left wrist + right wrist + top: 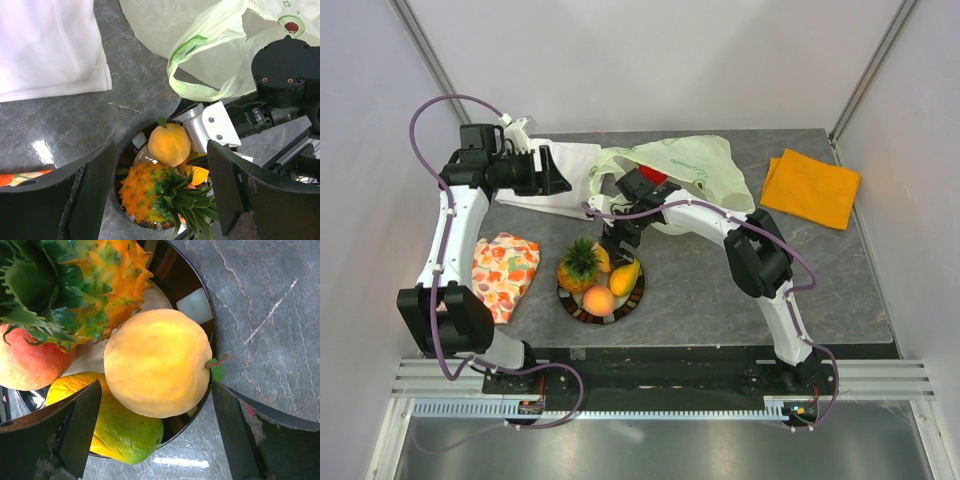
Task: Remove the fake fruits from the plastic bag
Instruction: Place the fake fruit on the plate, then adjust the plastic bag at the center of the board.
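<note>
yellow fruit (157,362) hugs plate (175,275) rim; left tool (162,195), right tool (155,432) gape empty.

arms (450,225): white links, black joints | cables (448,98): purple | jaws: black

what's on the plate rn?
On the plate: pineapple, peach, mango, a round yellow-orange fruit. They cover most of its surface; anything beneath them is hidden.

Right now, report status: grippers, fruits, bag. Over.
Left gripper, right gripper open, empty. Four fruits on plate; red piece at bag. Right arm crosses bag.
</note>
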Controlling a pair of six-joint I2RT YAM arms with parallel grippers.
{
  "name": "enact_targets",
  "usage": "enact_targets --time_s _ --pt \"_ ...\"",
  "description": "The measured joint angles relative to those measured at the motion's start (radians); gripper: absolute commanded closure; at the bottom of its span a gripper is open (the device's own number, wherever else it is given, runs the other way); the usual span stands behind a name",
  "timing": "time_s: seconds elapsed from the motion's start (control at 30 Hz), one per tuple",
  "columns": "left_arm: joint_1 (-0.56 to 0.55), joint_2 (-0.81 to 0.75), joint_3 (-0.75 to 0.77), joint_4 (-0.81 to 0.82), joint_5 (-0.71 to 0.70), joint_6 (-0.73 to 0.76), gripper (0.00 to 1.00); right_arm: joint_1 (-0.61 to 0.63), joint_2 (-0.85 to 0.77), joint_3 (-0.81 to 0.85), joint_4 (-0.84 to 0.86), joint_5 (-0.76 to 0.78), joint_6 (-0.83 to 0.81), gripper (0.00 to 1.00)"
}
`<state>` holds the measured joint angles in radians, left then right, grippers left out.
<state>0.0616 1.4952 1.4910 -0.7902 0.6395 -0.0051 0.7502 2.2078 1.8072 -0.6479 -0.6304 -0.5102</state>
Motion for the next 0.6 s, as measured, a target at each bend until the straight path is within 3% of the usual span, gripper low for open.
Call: enact_targets --time_s 0.23,0.6 --pt "0.000 0.003 0.009 0.013 -0.004 -0.018 0.19 -0.034 -0.054 0.000 -0.046 0.007 -0.003 0.02" --pt "-0.019 0.127 0.139 0.040 0.018 -0.040 0.20 -0.149 -0.425 -0.100 -0.039 -0.013 0.074 0.02"
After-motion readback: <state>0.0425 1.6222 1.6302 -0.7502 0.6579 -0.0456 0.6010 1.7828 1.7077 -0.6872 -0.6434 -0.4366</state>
